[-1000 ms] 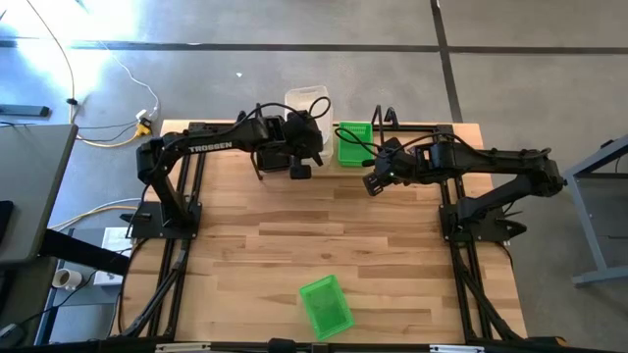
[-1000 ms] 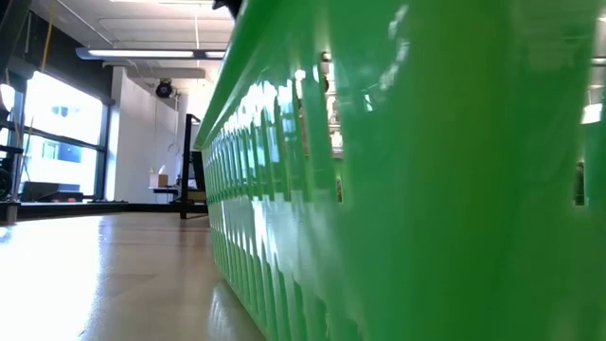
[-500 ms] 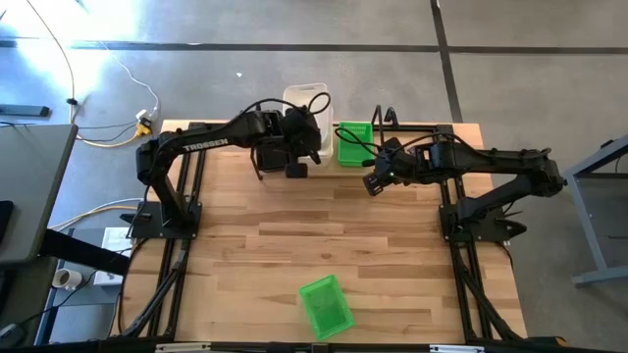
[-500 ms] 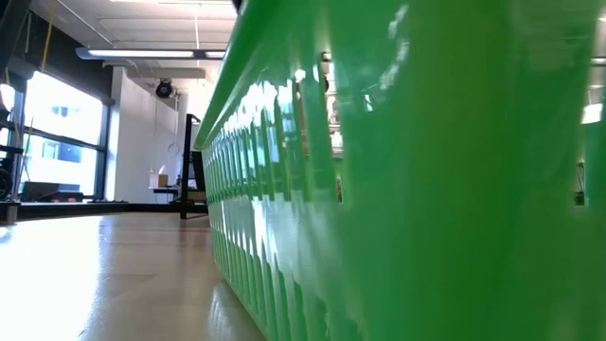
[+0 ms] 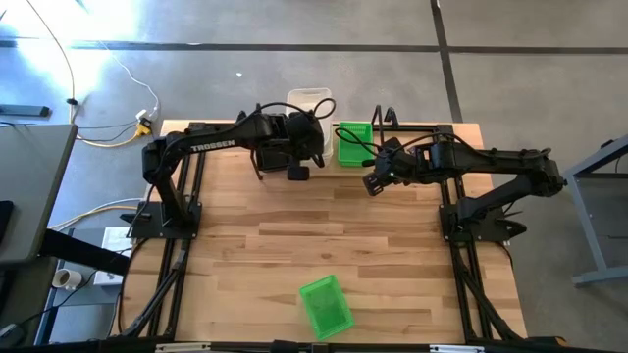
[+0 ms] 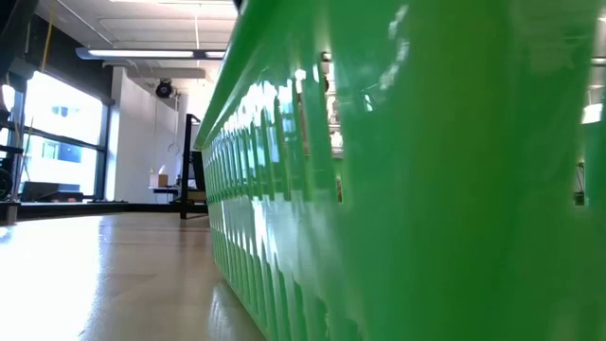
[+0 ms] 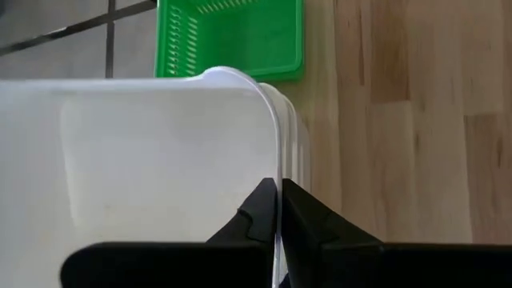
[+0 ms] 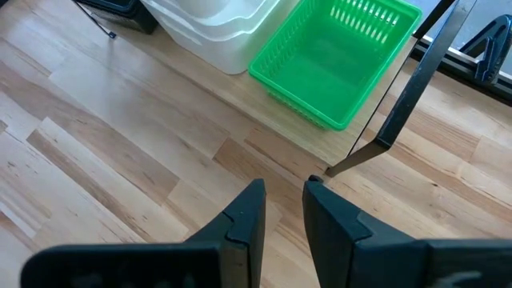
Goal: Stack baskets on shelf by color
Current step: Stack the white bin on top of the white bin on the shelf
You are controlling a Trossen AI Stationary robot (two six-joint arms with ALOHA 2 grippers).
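Baskets sat in two spots, on the wooden table (image 5: 294,235) and on a raised shelf at its far edge. At the far edge, the left gripper (image 7: 279,210) pinched the thin rim of a white basket (image 7: 144,160) between its two fingers (image 7: 260,216), which were nearly closed on the rim. More white baskets (image 8: 212,24) showed nested under it in the right wrist view, each one sitting inside the next. I could not count them.

Just past the white stack, on the side away from the left gripper, sat a green basket (image 8: 332,60). It stood upright with its open top facing up. Nothing lay inside it. Its slotted end pointed away from the right gripper (image 8: 282,204), so its long side ran from the near edge of the table toward the far edge. A thin black rod of the shelf (image 8: 412,80) rose just beside it.

The right gripper hung over bare wood, near that green basket but not touching it. Its fingers stood a little apart and held nothing.

A second green basket (image 5: 326,305) sat alone, well apart from both grippers, near the front edge of the table. It was turned a bit crooked. In the low view its slotted side (image 6: 284,237) filled most of the picture.
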